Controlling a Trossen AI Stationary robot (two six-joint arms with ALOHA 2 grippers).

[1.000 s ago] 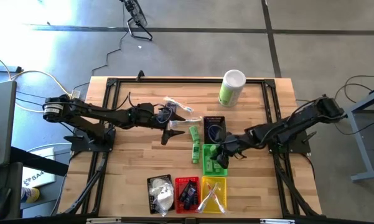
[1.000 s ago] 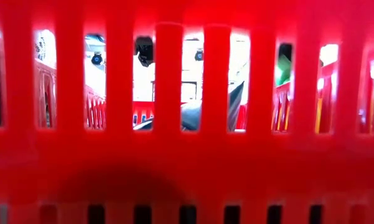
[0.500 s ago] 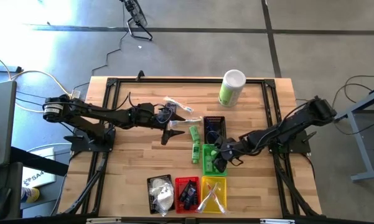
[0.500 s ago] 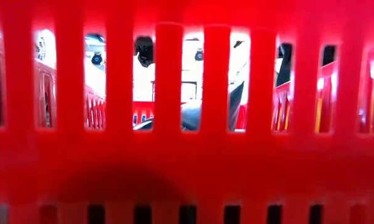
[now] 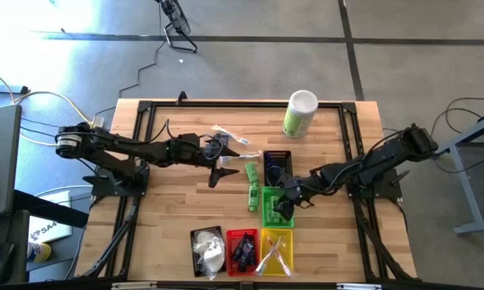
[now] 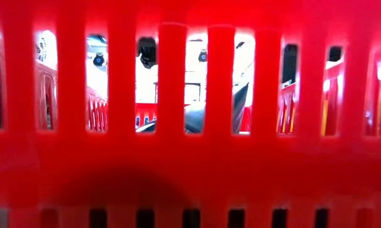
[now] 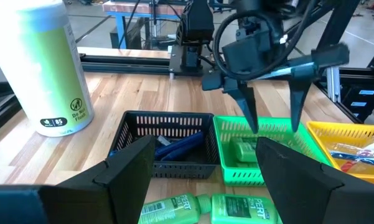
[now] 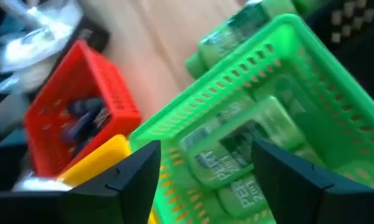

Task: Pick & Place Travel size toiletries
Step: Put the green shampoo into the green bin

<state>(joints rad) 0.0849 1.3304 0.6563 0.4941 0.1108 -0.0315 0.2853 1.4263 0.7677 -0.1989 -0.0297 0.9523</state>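
My right gripper [image 5: 283, 207] hangs open over the green basket [image 5: 268, 216]; in the left wrist view its two fingertips [image 7: 251, 124] point down just above the green bottles [image 8: 236, 149] lying inside. My left gripper [image 5: 224, 167] waits open mid-table, just left of two green bottles [image 7: 205, 208] that lie flat on the wood [image 5: 252, 187]. A black basket [image 7: 165, 146] beside the green one holds dark blue tubes. Clear-wrapped sticks [image 5: 229, 137] lie on the table beyond the left gripper.
The tall green-and-white canister [image 5: 299, 113] stands near the far edge. Along the near edge sit a black basket with white pouches [image 5: 207, 250], a red basket with blue tubes [image 5: 242, 248] and a yellow basket [image 5: 277, 248]. The red basket's wall [image 6: 190, 158] fills the low view.
My right gripper has moved a little toward the table's left and near edge over the green basket, dipped, then risen slightly. A green shape seen through a slot of the red basket in the low view has gone from sight.
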